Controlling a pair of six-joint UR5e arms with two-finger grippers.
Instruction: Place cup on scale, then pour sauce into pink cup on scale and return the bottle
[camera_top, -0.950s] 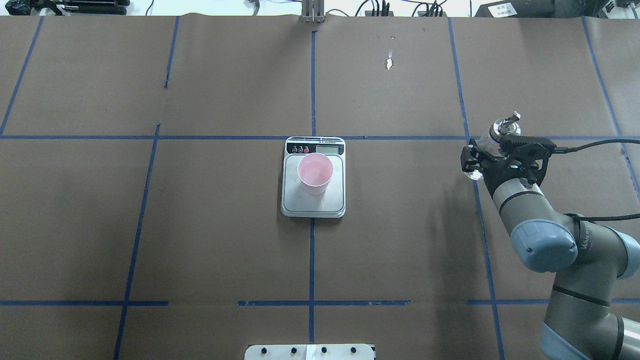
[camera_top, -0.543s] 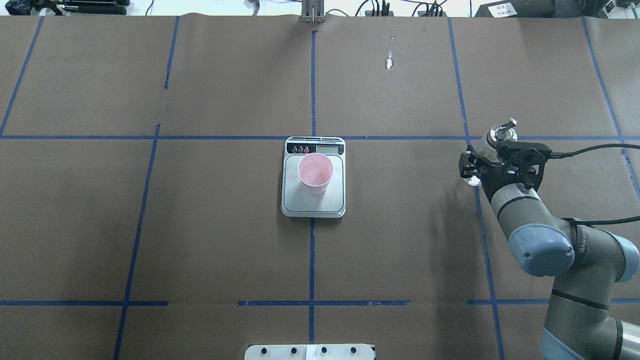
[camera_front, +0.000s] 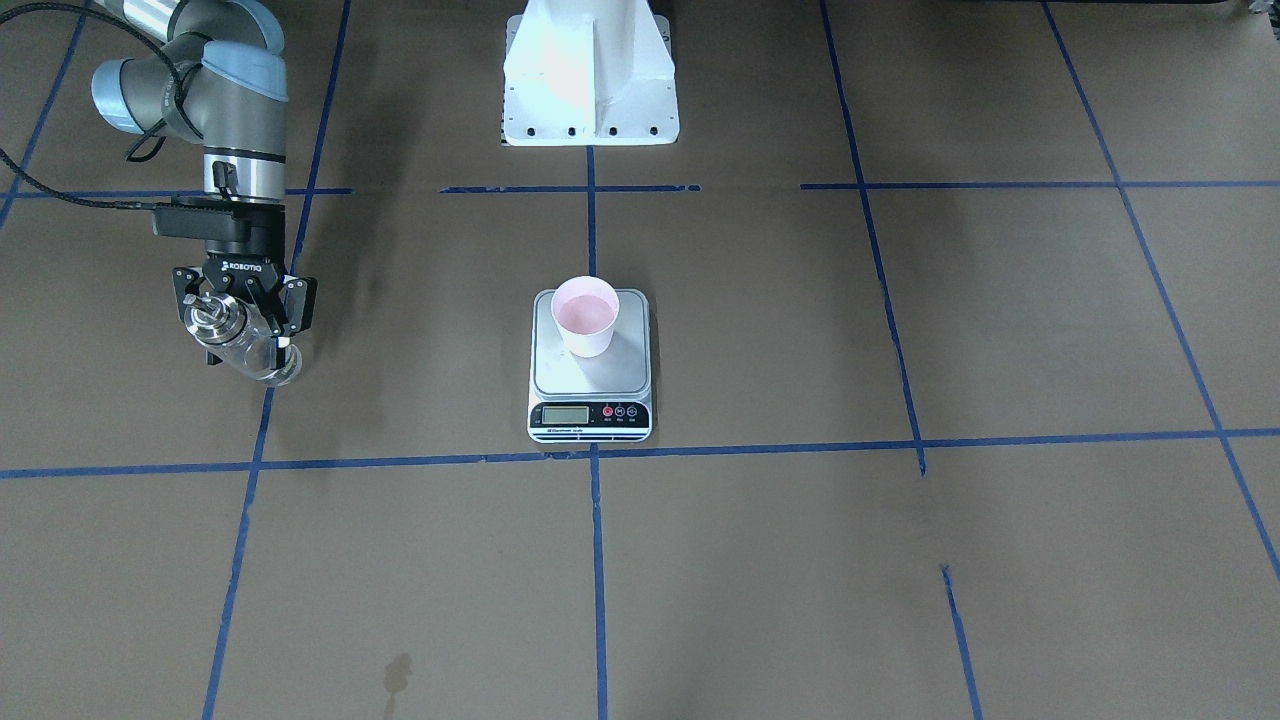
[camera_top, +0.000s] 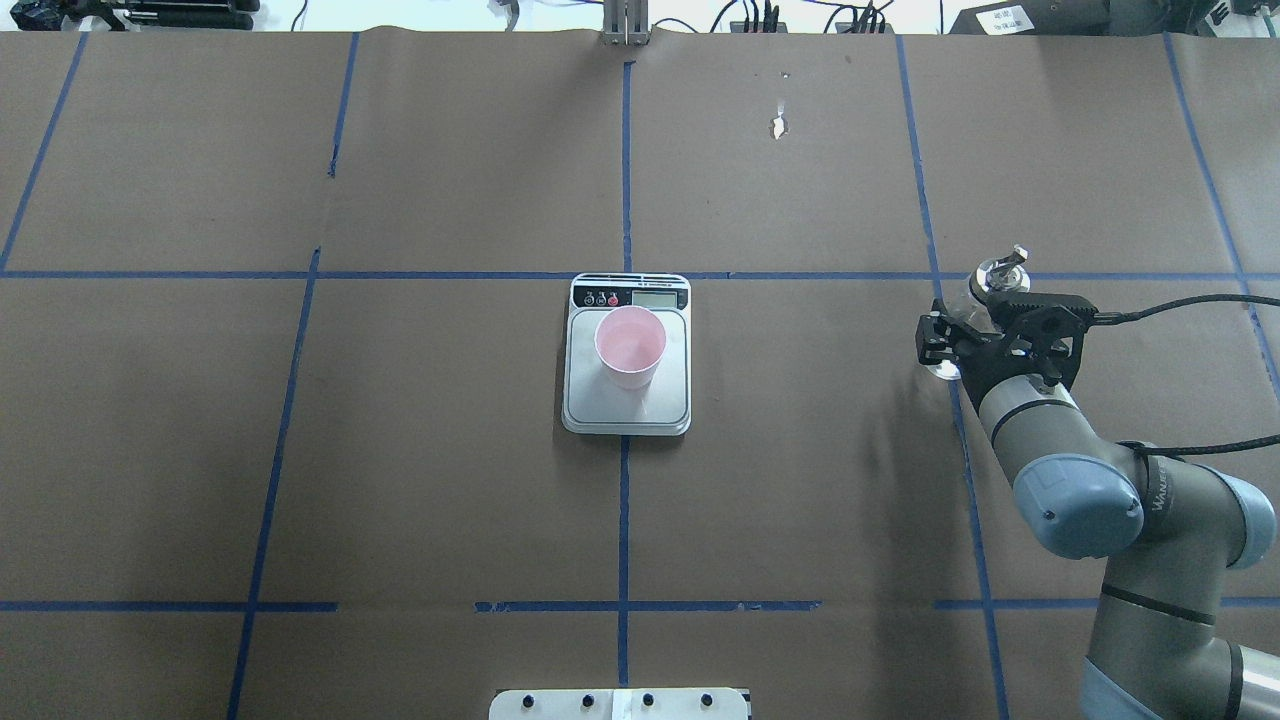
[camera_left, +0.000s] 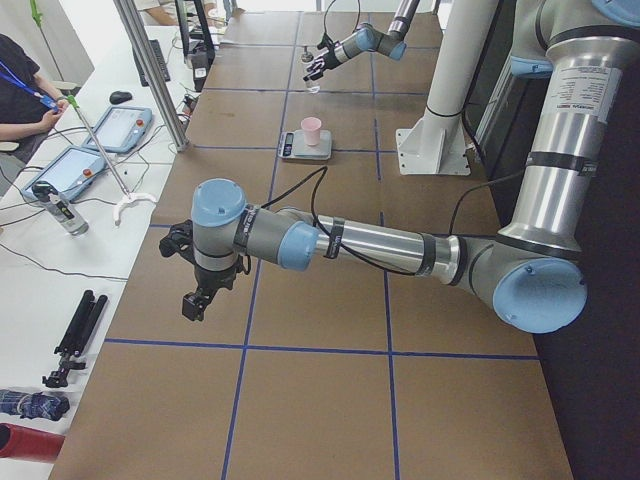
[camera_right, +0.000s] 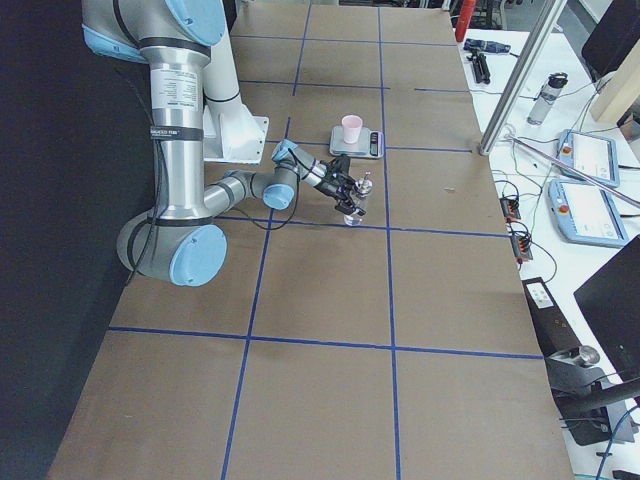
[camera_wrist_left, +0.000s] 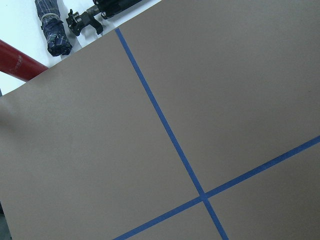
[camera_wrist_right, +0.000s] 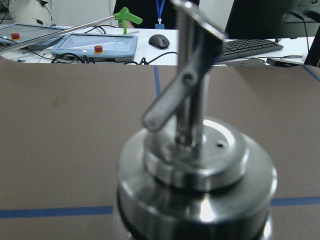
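From the front, the right gripper (camera_front: 242, 312) is pinched on the bottle (camera_front: 232, 334), which leans with its collar toward the camera; whether its base touches the table (camera_front: 900, 560) cannot be told. The cup (camera_front: 585, 316) stands upright on the scale (camera_front: 600, 378), toward the platform's far end, well apart from the bottle. Overhead, the fingers clasp the glass below the spout (camera_top: 1010, 258), near a blue tape line (camera_top: 960, 450). The left-end view shows the left gripper (camera_left: 196, 292) high over bare paper far from the scale; whether its claw is spread or pressed together cannot be told. The right-end view shows the bottle tilted, beside the tape. The left wrist camera sees paper and crossing tape. The right wrist camera is filled by the collar (camera_wrist_right: 197, 175) and spout.
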